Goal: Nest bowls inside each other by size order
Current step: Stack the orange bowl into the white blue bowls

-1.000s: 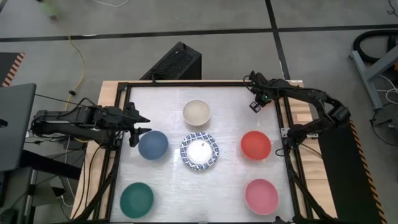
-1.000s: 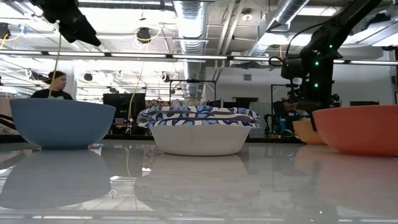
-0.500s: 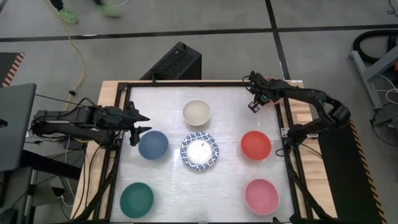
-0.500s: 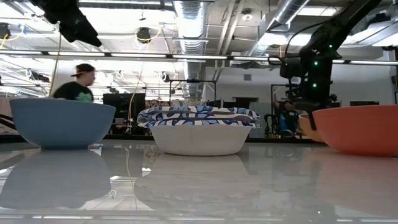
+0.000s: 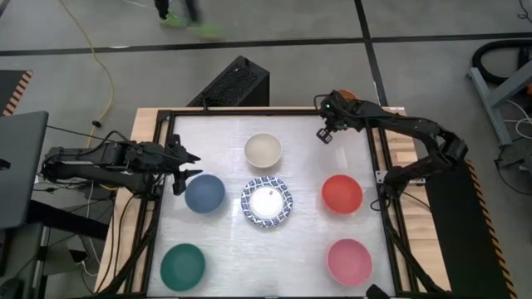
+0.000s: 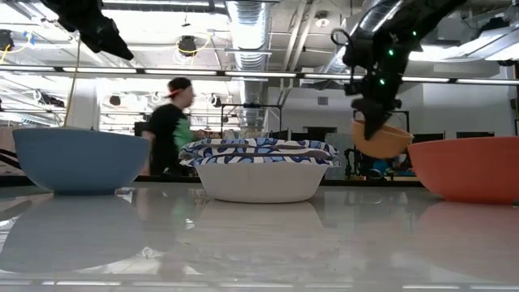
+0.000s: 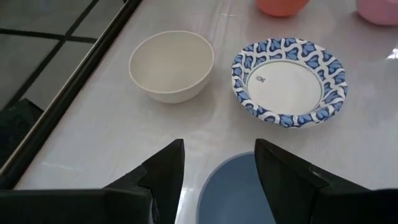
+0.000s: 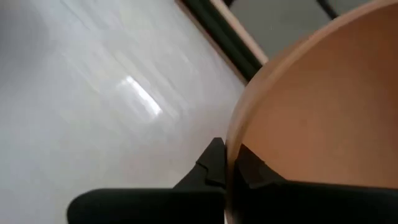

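Note:
My right gripper is over the table's far right and is shut on a small orange bowl, which hangs in the air; the arm hides the bowl in the high view. My left gripper is open and empty above the left rim of the slate-blue bowl; its fingers show in the left wrist view. The cream bowl, the blue-and-white patterned bowl, the red bowl, the pink bowl and the dark green bowl stand on their bases on the table. My right gripper pinches the orange bowl's rim, with one finger inside the bowl and one outside. The fingers come from above, pointing down. The bowl hangs tilted below them, lifted clear of the table.
A black frame runs round the white table top. Open table surface lies between the cream bowl and the right gripper. A person walks in the room behind the table.
My right gripper has gone up and toward the table's left edge with the orange bowl. The bowl stood on the table behind the red bowl; now it is lifted clear and tilted. A person has walked across the room behind.

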{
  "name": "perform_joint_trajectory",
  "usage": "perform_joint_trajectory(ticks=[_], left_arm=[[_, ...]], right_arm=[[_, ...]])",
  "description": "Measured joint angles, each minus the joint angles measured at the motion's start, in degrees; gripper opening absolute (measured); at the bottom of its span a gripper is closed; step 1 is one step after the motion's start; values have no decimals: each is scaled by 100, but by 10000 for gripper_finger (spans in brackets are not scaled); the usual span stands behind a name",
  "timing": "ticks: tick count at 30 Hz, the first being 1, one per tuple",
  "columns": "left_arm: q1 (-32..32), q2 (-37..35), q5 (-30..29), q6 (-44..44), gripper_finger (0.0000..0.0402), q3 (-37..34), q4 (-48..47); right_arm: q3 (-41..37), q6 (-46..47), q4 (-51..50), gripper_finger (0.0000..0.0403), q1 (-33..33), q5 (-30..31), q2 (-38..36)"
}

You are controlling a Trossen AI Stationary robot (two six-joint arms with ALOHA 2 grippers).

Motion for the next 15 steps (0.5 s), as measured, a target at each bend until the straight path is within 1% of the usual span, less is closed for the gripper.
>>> perform_joint_trajectory(ticks=[8, 15], left_arm=[[0, 0, -41, 294, 185, 0, 0], [-1, 0, -88, 292, 185, 0, 0]], right_arm=[[349, -582, 411, 9, 812, -14, 0], [510, -1486, 708, 9, 1538, -23, 0]])
